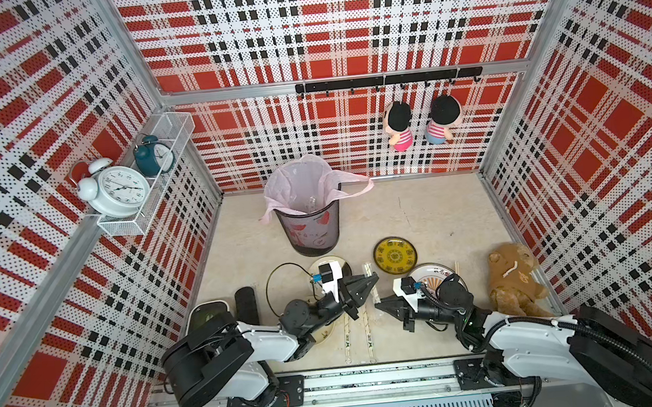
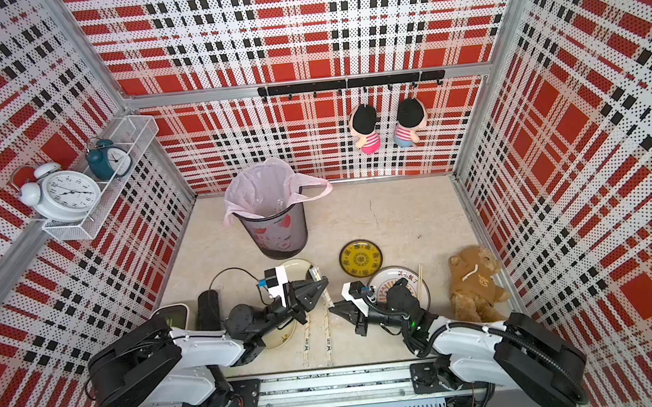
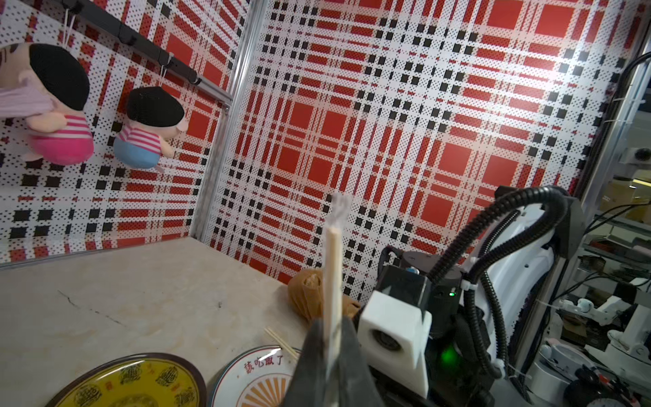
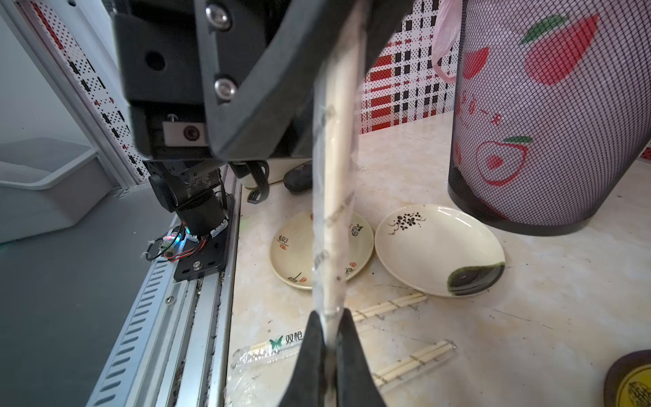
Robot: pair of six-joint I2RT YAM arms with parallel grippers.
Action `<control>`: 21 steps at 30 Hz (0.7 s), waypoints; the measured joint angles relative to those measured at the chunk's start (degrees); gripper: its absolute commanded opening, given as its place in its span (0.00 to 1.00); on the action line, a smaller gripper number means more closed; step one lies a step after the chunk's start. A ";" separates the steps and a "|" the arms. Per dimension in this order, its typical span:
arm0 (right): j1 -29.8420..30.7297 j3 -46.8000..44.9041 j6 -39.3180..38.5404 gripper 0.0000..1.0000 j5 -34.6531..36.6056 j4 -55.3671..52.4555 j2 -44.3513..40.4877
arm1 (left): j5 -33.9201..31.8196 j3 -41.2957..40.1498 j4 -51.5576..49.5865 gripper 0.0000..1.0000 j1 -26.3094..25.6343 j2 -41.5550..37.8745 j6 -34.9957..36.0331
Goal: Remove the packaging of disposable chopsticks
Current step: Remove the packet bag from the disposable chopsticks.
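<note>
Stripping step in hand: sleeve (image 4: 318, 246) being held aloft between right gripper (image 4: 329, 319) and left gripper (image 3: 331, 327); not yet off.

Right fingers (image 4: 311, 345) are pressing together on the sleeve's near end; whether they are catching film alone or wood too cannot be told; left fingers (image 3: 308, 356) are clamping the chopsticks (image 4: 338, 141) through the plastic further along, the sleeve's crimped tip projecting beyond them; judgement: the pull should be running straight along the sticks, left grip firm on wood, right on film only; sideways drag is risking a snapped stick or the film slipping free; two more wrapped pairs (image 4: 412, 363) are lying on the table (image 1: 418, 212) below; the lined bin (image 1: 310, 222) is standing well beyond, ready for waste.
</note>
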 measured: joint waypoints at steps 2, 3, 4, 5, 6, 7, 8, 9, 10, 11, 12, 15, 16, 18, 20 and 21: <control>0.00 0.15 -0.02 0.00 0.09 -0.24 -0.02 | 0.04 0.00 0.07 0.00 0.04 0.02 -0.17; 0.00 0.22 -0.04 0.00 0.07 -0.42 -0.02 | 0.04 0.00 0.04 0.00 0.04 0.02 -0.17; 0.00 0.28 -0.07 0.00 0.07 -0.59 -0.02 | 0.00 0.00 0.04 0.00 0.04 0.04 -0.20; 0.00 0.35 -0.04 0.00 0.09 -0.72 -0.02 | -0.11 0.00 0.04 0.00 0.04 0.04 -0.20; 0.00 0.42 -0.07 0.00 0.09 -0.83 -0.02 | -0.13 0.00 0.04 0.00 0.04 0.04 -0.20; 0.00 0.44 -0.09 0.00 0.11 -0.87 -0.02 | -0.15 0.00 0.07 0.00 0.04 0.07 -0.20; 0.00 0.44 -0.09 0.00 0.13 -0.90 -0.02 | -0.15 0.00 0.11 0.00 0.04 0.15 -0.20; 0.00 0.44 -0.11 0.00 0.17 -0.96 -0.02 | -0.15 0.00 0.26 0.00 0.04 0.33 -0.20; 0.00 0.44 -0.17 0.00 0.24 -1.07 -0.02 | -0.13 0.00 0.44 0.00 0.04 0.52 -0.20; 0.00 0.44 -0.22 0.00 0.28 -1.25 -0.02 | -0.13 0.00 0.61 0.01 0.04 0.74 -0.20; 0.00 0.44 -0.24 0.00 0.31 -1.42 -0.04 | -0.11 0.00 0.81 0.03 0.02 1.03 -0.20; 0.00 0.44 -0.35 0.00 0.39 -2.40 -0.66 | 0.15 0.00 1.33 0.04 0.00 1.92 -0.22; -0.02 0.48 -0.48 0.00 0.44 -2.84 -1.01 | 0.31 0.07 1.57 0.04 -0.02 2.29 -0.22; -0.07 0.92 -0.90 0.00 0.57 -4.66 -2.10 | 0.59 0.46 2.45 0.05 -0.15 3.13 -0.22; -0.20 1.62 -1.55 0.00 0.87 -6.91 -3.39 | 0.70 1.05 2.91 0.07 -0.20 3.65 -0.22; -0.24 1.88 -1.77 0.00 0.96 -7.89 -3.96 | 0.72 1.27 2.91 0.07 -0.20 3.76 -0.22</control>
